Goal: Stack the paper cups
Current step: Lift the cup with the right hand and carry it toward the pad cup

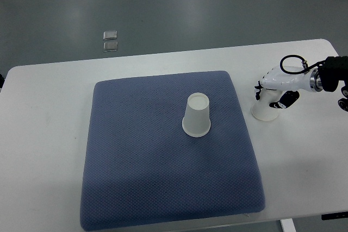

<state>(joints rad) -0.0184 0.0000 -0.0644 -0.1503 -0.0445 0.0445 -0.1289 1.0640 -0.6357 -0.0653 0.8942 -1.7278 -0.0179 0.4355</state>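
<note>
Top view: right hand [273,92] grips a paper cup [263,111].

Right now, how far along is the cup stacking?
Nothing is stacked yet. One paper cup stands upside down on the blue mat, untouched. The right hand is closed around a second cup, which is on the white table beside the mat. Left: lift it and stack it on the mat's cup.

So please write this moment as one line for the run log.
right hand: shut on cup, on table right of mat | second cup: upside down on mat | left hand: not in view
</note>
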